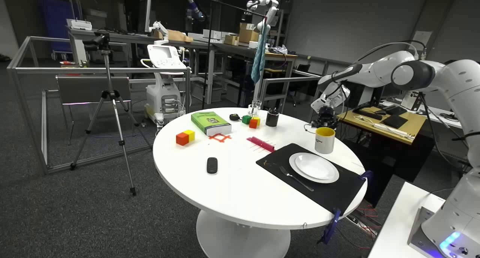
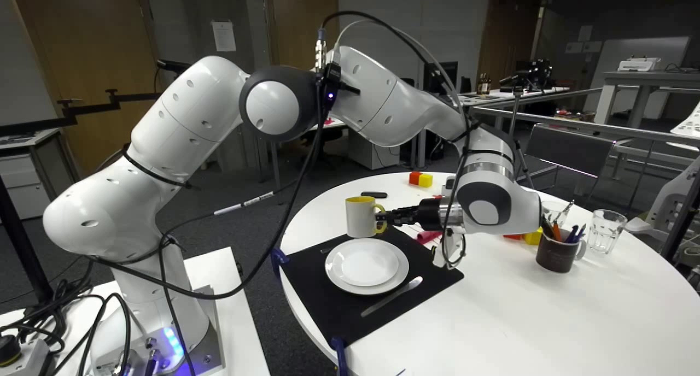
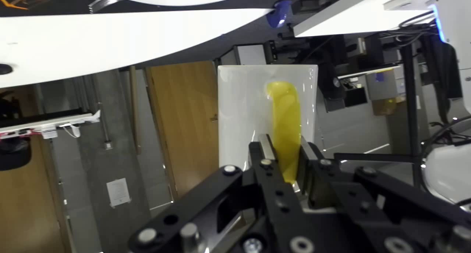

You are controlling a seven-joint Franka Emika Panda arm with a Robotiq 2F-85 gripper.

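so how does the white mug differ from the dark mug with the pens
The white mug has a yellow handle and yellow inside; the dark mug has a pale handle. The claw holds the white mug off the table by its handle; the dark mug stands on the table, with pens sticking out. Both are upright.

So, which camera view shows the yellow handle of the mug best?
The wrist view: the handle is large there, with the tool closed on it. In an exterior view, the handle is small and partly covered by the tool; in an exterior view, the mug itself hides it.
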